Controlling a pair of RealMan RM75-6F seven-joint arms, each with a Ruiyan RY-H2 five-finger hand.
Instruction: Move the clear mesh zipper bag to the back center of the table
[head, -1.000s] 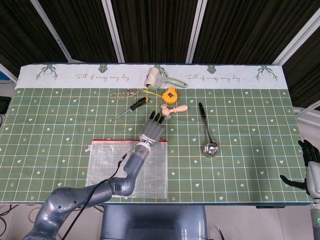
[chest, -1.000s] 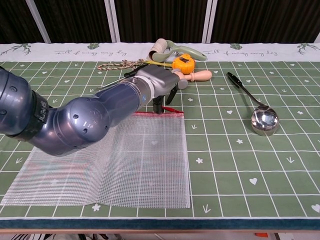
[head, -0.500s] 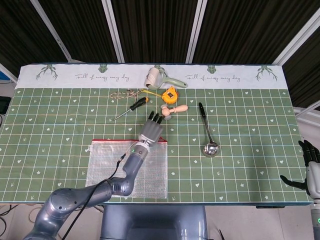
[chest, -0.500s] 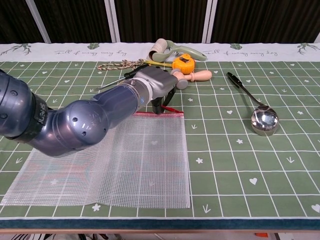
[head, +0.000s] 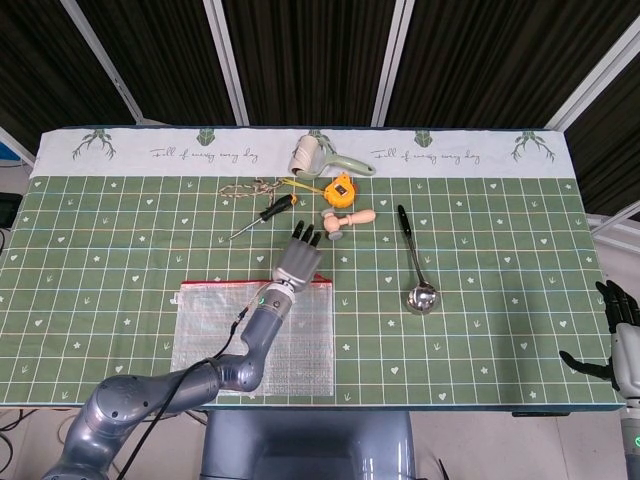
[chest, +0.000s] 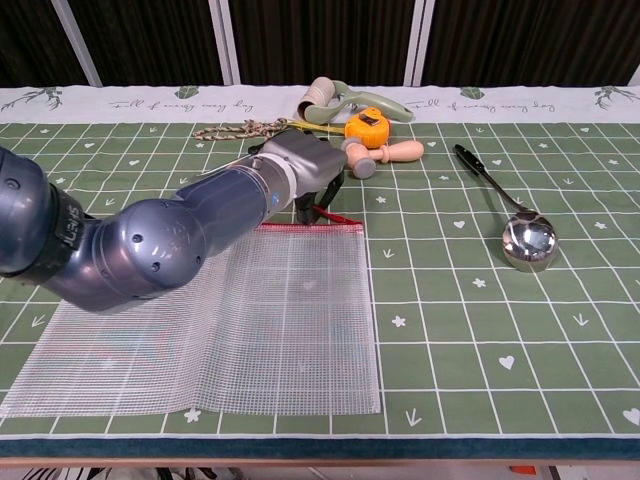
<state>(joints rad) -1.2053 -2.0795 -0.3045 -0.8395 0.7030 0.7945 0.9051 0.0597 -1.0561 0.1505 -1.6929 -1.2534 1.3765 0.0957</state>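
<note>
While the bag (head: 255, 322) lies flat at desk (head: 500, 330) front, left hand (head: 297, 262) rests w/ fingers (chest: 312, 205) angled down at its red zip edge, grip unclear, prob. to drag it back.

The counter (head: 120, 240) wore a green grid-patterned cloth with a white band along its back edge; a clear mesh zipper bag (head: 210, 335) with a red top edge lay flat at the front left; near the back center lay a lint roller (head: 315, 157), a yellow tape measure (head: 341, 189), a wooden mallet, a screwdriver (head: 262, 216) and a braided cord (head: 250, 188); a metal ladle (head: 414, 262) lay to the right of them.
</note>
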